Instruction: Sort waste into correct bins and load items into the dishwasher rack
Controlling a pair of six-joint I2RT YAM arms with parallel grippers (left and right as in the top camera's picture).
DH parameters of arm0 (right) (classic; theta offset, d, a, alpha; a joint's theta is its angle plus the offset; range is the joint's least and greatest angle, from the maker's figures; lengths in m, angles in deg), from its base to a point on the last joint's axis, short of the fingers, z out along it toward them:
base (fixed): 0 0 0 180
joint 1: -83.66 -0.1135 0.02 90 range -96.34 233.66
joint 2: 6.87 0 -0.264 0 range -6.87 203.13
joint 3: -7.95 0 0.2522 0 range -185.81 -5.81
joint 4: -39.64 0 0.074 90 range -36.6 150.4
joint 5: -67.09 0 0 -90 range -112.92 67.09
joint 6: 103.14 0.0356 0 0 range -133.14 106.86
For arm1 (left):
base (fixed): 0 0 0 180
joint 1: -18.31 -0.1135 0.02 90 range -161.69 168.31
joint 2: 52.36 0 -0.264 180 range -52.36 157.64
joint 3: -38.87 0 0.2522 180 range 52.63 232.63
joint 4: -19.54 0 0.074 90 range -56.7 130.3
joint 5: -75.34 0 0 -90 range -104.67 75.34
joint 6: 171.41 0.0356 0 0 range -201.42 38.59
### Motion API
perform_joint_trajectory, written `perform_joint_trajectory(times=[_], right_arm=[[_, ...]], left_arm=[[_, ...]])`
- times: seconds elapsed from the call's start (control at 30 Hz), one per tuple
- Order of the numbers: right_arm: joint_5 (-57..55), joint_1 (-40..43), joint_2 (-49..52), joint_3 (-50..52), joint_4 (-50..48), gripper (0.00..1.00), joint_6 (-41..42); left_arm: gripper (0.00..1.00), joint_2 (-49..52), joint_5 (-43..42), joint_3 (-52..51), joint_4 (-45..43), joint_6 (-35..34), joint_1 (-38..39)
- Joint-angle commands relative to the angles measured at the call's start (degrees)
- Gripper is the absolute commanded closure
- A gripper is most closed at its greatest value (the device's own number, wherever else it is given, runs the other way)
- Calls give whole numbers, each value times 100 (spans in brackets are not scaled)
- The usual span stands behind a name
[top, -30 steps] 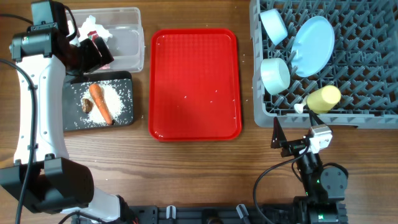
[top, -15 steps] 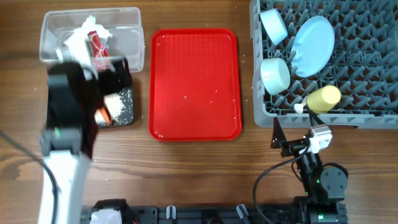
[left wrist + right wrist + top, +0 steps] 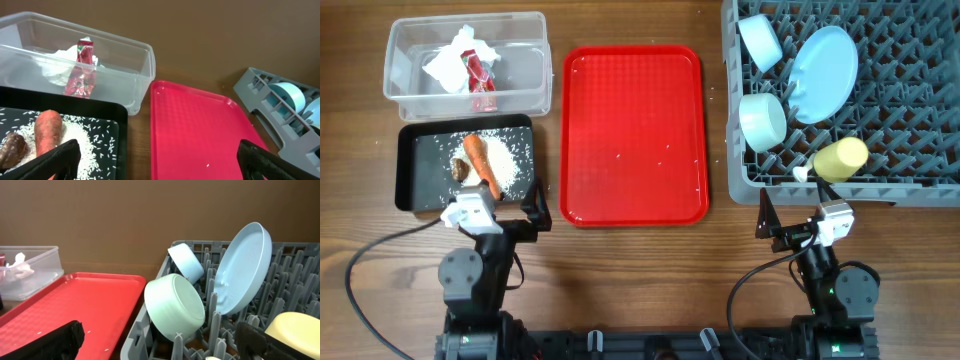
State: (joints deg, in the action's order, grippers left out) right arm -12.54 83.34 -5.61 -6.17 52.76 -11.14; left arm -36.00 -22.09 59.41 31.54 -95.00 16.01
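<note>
The serving tray (image 3: 633,135) lies mid-table (image 3: 640,280). To its left stands the tub (image 3: 525,90) at the far side, with the shallow tray (image 3: 415,180) just before it. In the tub lie the napkin (image 3: 445,68) and, touching its right side, the wrapper (image 3: 480,78). On the shallow tray the carrot (image 3: 480,165) lies on the rice grains (image 3: 510,155), the food lump (image 3: 460,169) against its left. Right of the serving tray stands the rack (image 3: 910,120). In its left part sit one bowl (image 3: 760,40) at the back, the plate (image 3: 823,73) on edge to that bowl's right, a second bowl (image 3: 763,120) before the first, and the cup (image 3: 841,158) at the near edge, the spoon (image 3: 802,174) just left of it.
</note>
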Motion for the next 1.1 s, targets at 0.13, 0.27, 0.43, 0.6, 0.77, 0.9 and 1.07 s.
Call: perform_joint_trajectory(times=[0.13, 0.27, 0.43, 0.6, 0.77, 0.9, 1.07], right_arm=[[-48, 24, -28, 7, -15, 0, -44], [-48, 24, -28, 7, -13, 0, -44], [-48, 24, -28, 7, -13, 0, -46], [-48, 24, -28, 7, -13, 0, -44], [-48, 24, -28, 7, -13, 0, -44], [-48, 24, -28, 7, -15, 0, -42], [-50, 24, -28, 7, -13, 0, -44]], left_arm=[[0, -1368, -68, -601, -59, 111, -4], [0, -1620, -72, -647, 385, 109, 0], [0, -1620, -66, -647, 544, 94, 22], [0, -1598, -68, -647, 544, 94, 22], [0, -1598, -68, -645, 544, 94, 22], [0, -1598, -68, -647, 544, 94, 22], [0, -1598, -68, -645, 544, 94, 22]])
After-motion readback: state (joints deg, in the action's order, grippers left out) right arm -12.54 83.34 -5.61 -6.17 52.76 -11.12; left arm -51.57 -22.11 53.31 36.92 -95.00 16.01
